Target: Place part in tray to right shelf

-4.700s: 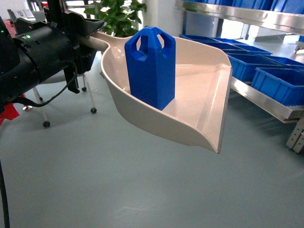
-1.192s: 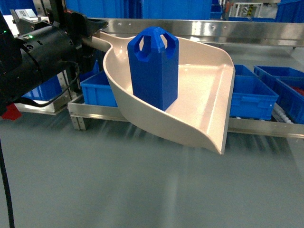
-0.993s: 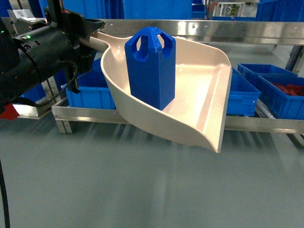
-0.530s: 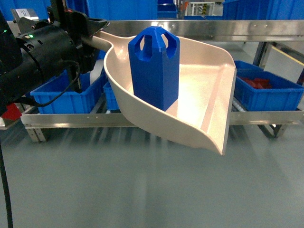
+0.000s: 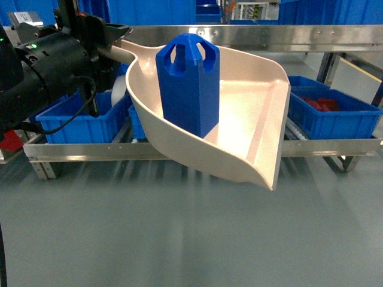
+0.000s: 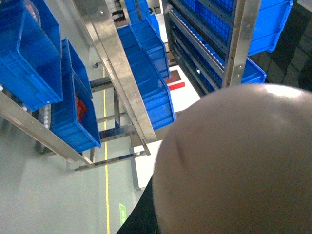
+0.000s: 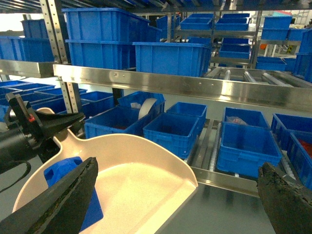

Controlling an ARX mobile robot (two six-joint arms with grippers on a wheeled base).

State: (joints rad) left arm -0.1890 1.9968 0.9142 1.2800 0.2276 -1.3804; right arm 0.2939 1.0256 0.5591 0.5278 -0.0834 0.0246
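Blue part (image 5: 187, 84) stands upright in tray (image 5: 251, 119); left fingers (image 5: 111, 36) pinch its handle at 10 o'clock; right fingers (image 7: 273, 195) spread.

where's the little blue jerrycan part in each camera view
Head: the part stands upright in the tray, centre-left of the picture.
Left wrist: not in view; the tray's pale underside fills the lower right.
Right wrist: lower left, only partly visible behind a gripper finger.
Shared landmark: the shelf's steel rail.
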